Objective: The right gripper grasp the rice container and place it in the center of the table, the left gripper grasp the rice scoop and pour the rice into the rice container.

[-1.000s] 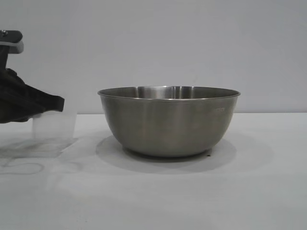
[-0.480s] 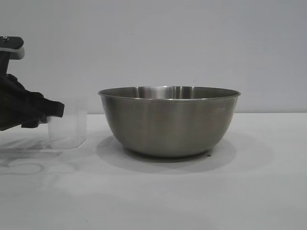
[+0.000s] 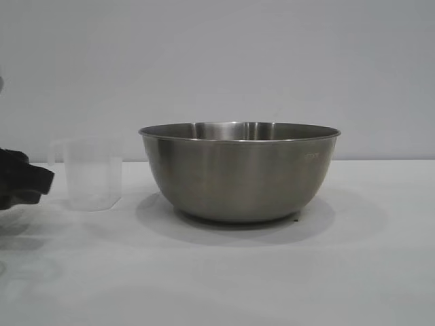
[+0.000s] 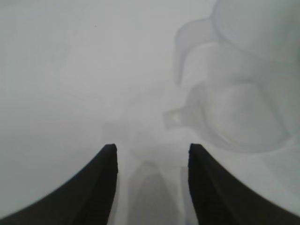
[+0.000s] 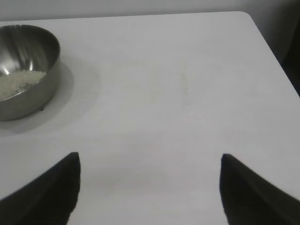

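Rice scoop upright on white table, just left of rice container, apart from left gripper, whose jaws part, hold nothing. Rice inside container. Right gripper wide apart, unloaded, well off container. Plain pale wall behind.

Exterior level at table height, wrist cameras downward (bowl shared)

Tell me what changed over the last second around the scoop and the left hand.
The left hand let go of the rice scoop and drew back toward the left edge of the exterior view; its fingers now stand apart with nothing between them. The scoop stands upright on the table, left of the rice container. The container did not move.
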### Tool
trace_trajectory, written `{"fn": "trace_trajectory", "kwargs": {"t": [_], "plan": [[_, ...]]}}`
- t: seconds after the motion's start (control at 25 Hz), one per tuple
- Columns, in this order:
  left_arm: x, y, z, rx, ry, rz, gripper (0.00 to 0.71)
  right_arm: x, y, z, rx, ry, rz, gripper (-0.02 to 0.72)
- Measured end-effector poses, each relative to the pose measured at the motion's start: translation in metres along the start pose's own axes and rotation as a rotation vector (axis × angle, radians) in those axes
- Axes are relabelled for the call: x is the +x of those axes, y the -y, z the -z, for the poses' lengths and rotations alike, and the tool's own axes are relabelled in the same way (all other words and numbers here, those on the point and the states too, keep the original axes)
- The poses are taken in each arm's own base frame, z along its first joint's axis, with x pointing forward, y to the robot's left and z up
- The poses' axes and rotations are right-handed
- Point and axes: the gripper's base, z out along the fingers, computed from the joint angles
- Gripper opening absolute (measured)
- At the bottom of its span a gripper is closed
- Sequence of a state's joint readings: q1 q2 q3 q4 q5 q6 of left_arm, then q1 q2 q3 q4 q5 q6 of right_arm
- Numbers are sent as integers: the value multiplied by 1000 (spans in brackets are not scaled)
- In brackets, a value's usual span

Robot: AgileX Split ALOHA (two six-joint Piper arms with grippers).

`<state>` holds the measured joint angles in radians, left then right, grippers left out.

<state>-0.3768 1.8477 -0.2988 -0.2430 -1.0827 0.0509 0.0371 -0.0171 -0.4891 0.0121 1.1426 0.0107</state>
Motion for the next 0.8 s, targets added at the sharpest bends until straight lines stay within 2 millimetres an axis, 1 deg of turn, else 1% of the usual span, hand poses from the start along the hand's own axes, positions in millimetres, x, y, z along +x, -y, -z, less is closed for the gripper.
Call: {"fn": "trace_trajectory", "kwargs": {"t": [0.32,0.56,0.76,0.8], "plan": [[-20,2,20,41,-127,40,296,0,0,0,0,0,0,553],[-47,7,30,91,-203,28,296,0,0,0,0,0,0,553],[-73,16,32,163,-346,3,296,0,0,0,0,0,0,553],[-79,18,32,178,-376,1,340,0,0,0,0,0,0,553]]}}
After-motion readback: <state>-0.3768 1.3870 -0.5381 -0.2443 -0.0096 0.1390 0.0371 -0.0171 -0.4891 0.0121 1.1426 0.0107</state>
